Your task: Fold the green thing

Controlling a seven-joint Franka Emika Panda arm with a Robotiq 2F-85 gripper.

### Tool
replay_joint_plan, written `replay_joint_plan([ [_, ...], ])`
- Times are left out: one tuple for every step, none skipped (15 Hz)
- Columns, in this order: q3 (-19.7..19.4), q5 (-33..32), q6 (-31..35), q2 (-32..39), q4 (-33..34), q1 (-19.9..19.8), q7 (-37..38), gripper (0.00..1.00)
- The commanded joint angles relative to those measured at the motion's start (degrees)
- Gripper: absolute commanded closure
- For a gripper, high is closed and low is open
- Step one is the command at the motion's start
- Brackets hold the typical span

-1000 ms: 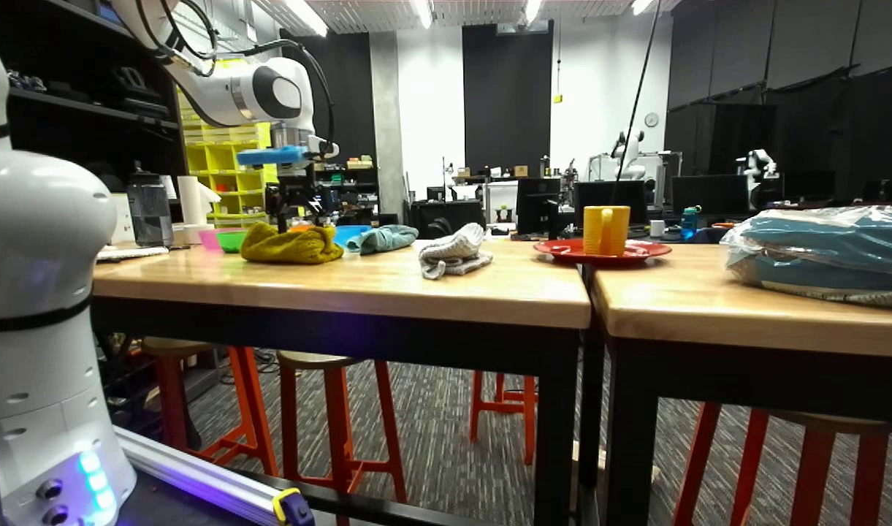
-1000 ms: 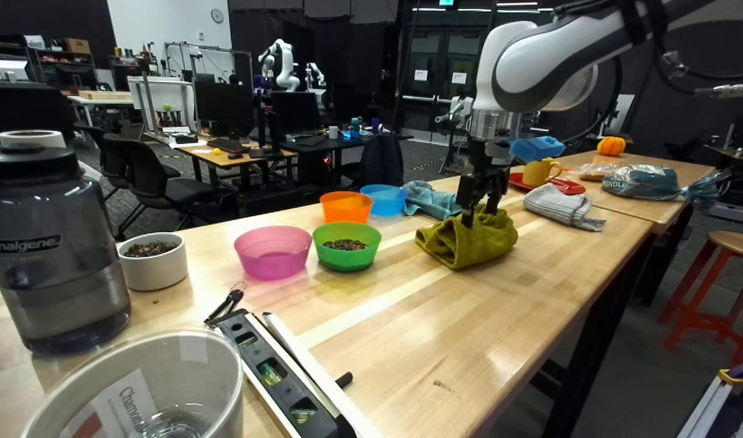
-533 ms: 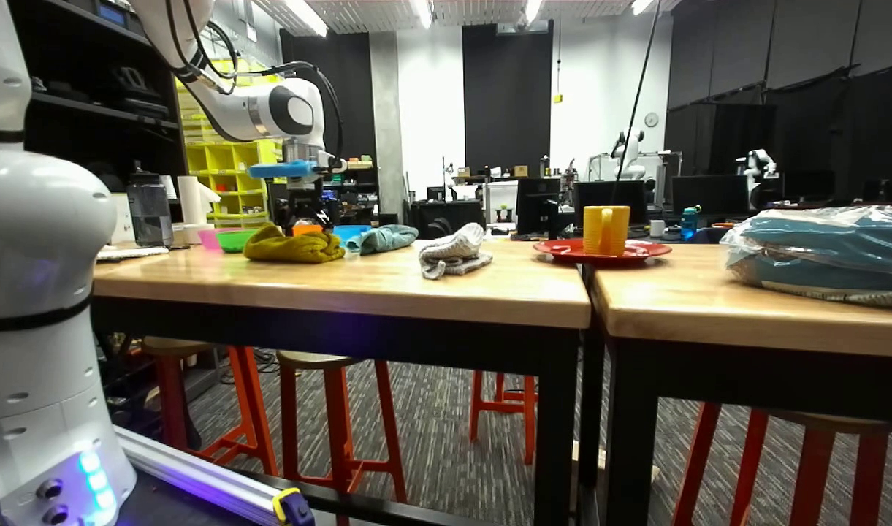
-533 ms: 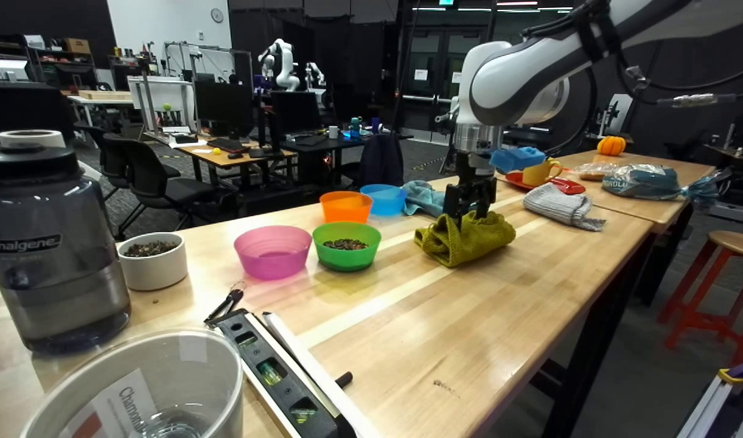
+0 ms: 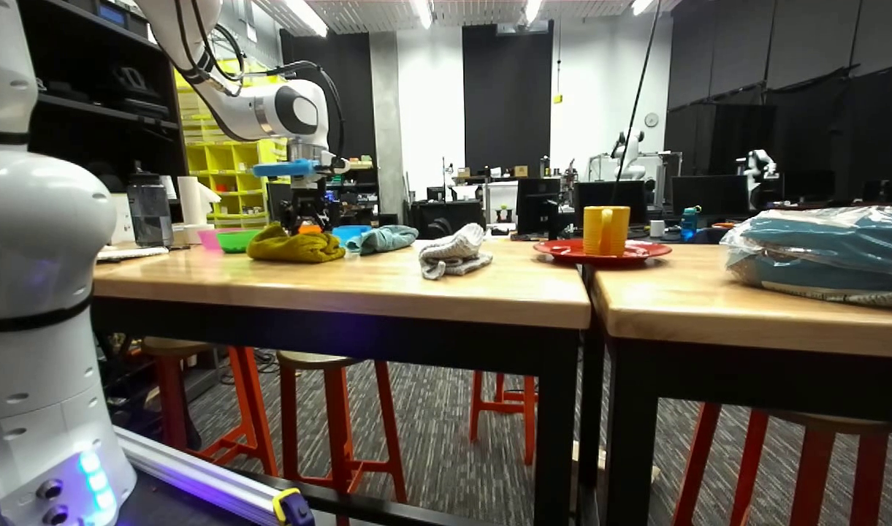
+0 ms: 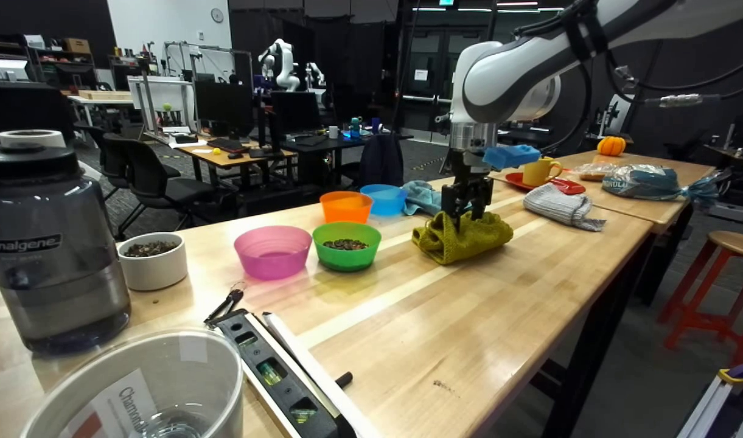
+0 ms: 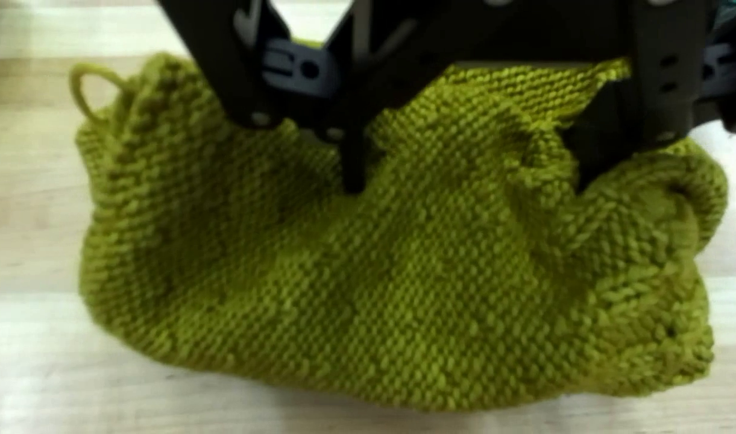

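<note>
The green cloth (image 7: 404, 283) is lying on the wooden table (image 6: 468, 328), its long axis running left to right in the wrist view, its looped end pointing toward the green bowl (image 6: 347, 260), while the gripper (image 7: 467, 188), jaws apart, is touching and partly hiding it, a gray cloth (image 6: 558, 205) and teal cloth (image 5: 384, 239) resting nearby.

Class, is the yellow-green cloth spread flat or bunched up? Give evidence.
Bunched up: the yellow-green cloth lies creased in the wrist view and heaped in both exterior views.
</note>
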Motion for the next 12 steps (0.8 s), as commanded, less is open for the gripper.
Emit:
replay_joint_plan([
  [0.0,-0.4,-1.6,-0.4,-1.0,-0.3,1.1,0.52],
  [-0.1,-0.5,-1.9,-0.8,-1.4,-0.3,1.2,0.61],
  [-0.2,-0.6,-2.1,-1.2,-1.9,-0.4,1.3,0.67],
  [-0.3,-0.6,-2.3,-1.5,-2.2,-0.6,1.3,0.76],
  [-0.5,-0.6,-2.5,-1.9,-2.7,-0.7,1.4,0.82],
  [-0.6,-0.9,-2.5,-2.2,-3.1,-0.9,1.6,0.88],
  [-0.8,-1.3,-2.5,-2.6,-3.5,-1.1,2.2,0.96],
  [-1.0,-1.8,-2.3,-2.9,-3.8,-1.4,2.9,0.97],
  [-1.3,-2.3,-2.3,-3.3,-4.2,-1.9,3.5,0.95],
  [-1.7,-3.1,-2.2,-3.7,-4.7,-2.4,4.3,0.97],
  [-2.2,-4.0,-2.1,-4.1,-5.1,-3.0,5.1,0.97],
  [-2.6,-5.0,-2.1,-4.4,-5.5,-3.6,5.8,0.96],
])
